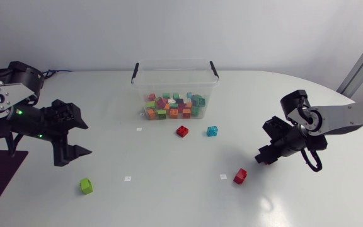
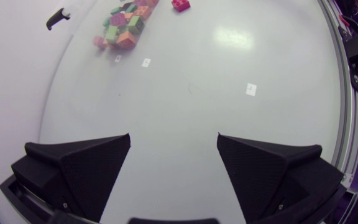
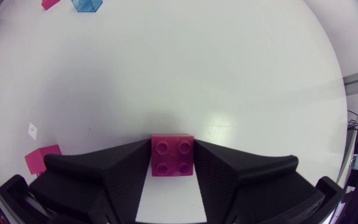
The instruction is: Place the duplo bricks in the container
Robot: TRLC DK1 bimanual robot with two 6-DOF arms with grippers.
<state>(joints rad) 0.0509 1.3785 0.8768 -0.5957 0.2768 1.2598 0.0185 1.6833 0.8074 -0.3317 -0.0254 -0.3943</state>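
A magenta brick [image 3: 173, 160] sits clamped between the right gripper [image 3: 173, 145] fingers, well apart from the container [image 1: 175, 79], which already holds many bricks. The left gripper [image 2: 174, 140] gapes, empty. Seemingly four lie loose: green brick [image 1: 86, 185], blue brick [image 1: 212, 130], red brick [image 1: 182, 131], second red brick [image 1: 240, 176].

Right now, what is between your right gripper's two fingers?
A dark pink duplo brick, studs up, pinched from both sides by the right gripper. The right wrist view shows it.
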